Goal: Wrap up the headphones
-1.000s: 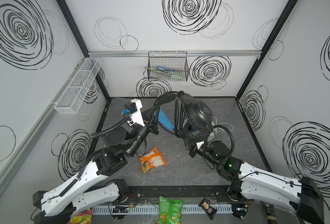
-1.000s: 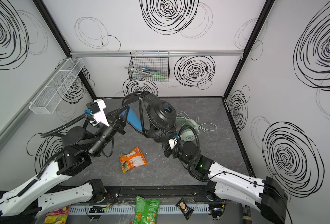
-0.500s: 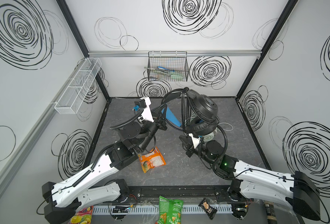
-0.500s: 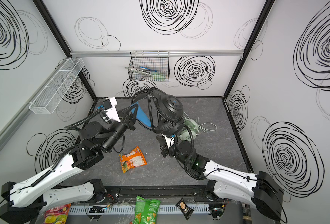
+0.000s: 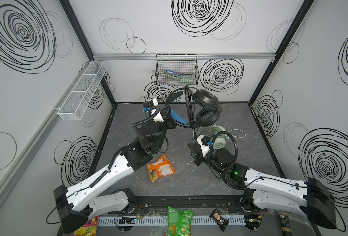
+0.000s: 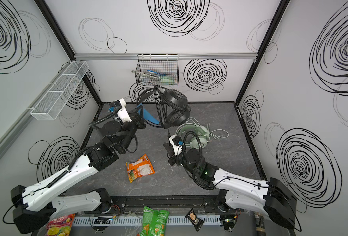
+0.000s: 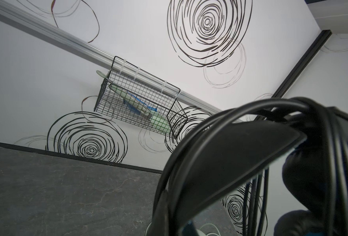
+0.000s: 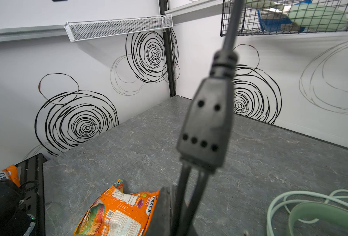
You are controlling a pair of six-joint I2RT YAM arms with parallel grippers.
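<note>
I count two headsets on my screen: a black headset [image 5: 206,106] at twelve o'clock, a mint-green headset [image 5: 220,139] at four. Two wall baskets: a white mesh basket [image 5: 81,92] at ten, a black wire basket [image 5: 177,70] at twelve. Four snack packets: an orange packet [image 5: 160,168] on the table at six, then a fruit packet [image 5: 85,227], green packet [image 5: 178,223] and small dark packet [image 5: 219,219] past the front edge, seven through five.
</note>
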